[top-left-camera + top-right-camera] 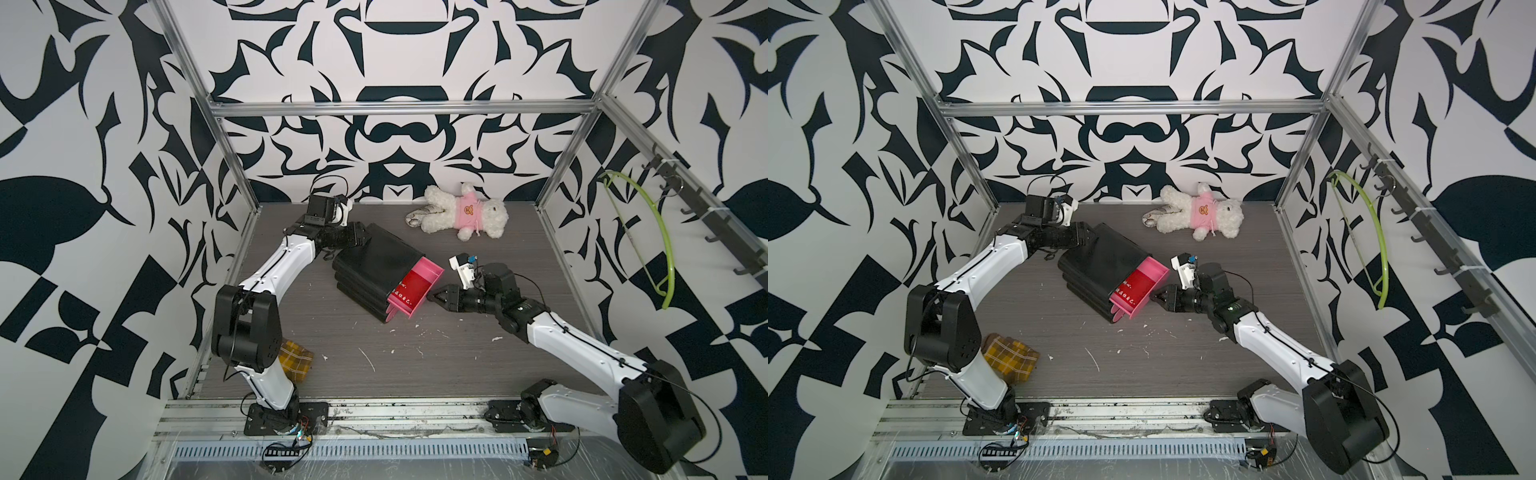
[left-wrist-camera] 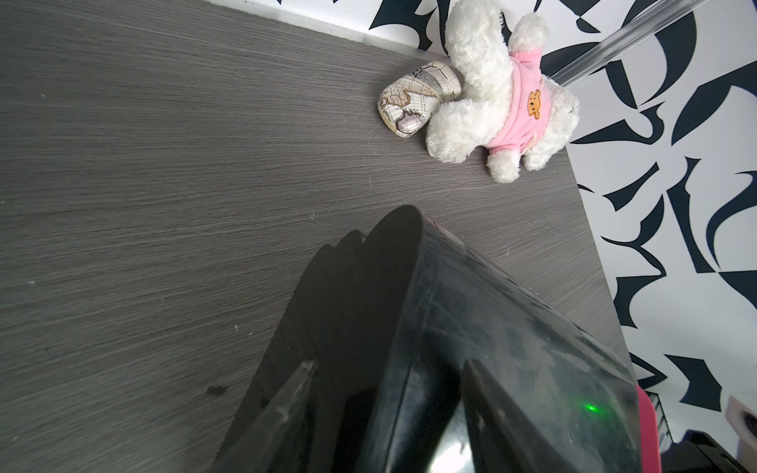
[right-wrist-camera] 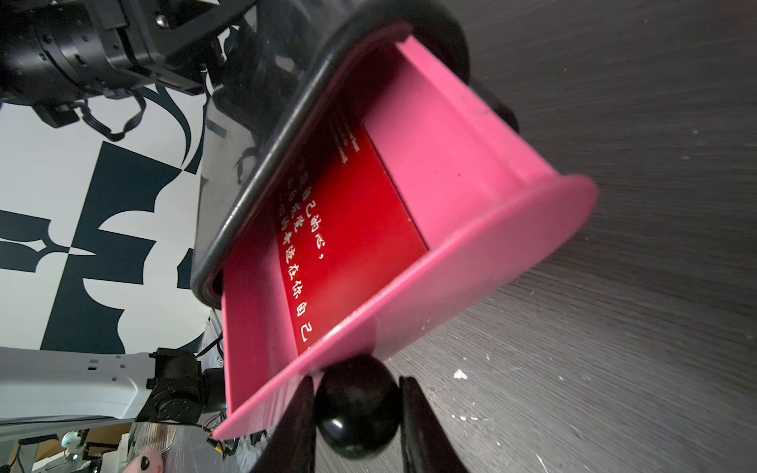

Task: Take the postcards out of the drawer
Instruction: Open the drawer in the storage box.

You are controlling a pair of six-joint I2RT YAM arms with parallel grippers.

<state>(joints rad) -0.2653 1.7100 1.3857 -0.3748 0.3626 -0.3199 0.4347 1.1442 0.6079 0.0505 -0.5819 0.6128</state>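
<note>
The black cabinet (image 1: pixel 374 257) is sitting near the middle of the grey tabletop (image 1: pixel 415 365), lying at a slant. Its front is facing about 4 o'clock, and the pink drawer (image 1: pixel 430 272) is sticking partway out of it in that direction.

A red postcard (image 1: pixel 409 289) with white characters is lying flat on the drawer floor. Its far end is reaching back under the cabinet's top. In the right wrist view, the postcard (image 3: pixel 356 229) is sitting closer to one drawer wall than the other. Whether more cards are lying under it cannot be told.

The right claw (image 1: pixel 435 296) is reaching in from 4 o'clock. Its narrow-set fingers (image 3: pixel 422 413) are pinching the round black knob (image 3: pixel 356 405) on the drawer front.

The left claw (image 1: pixel 365 237) is coming in from 10 o'clock at the cabinet's rear. It is standing about half spread and gripping the cabinet's back upper edge. In the left wrist view, one finger (image 2: pixel 297 385) is lying along the side and the other is lying on the glossy top.

A white teddy in a pink shirt (image 1: pixel 465 212) is lying at 1 o'clock from the cabinet, near the back wall. A map-printed object (image 2: pixel 413 100) is touching its leg. A yellow checked cloth (image 1: pixel 295 359) is lying at 7 o'clock, partly behind the left arm.
</note>
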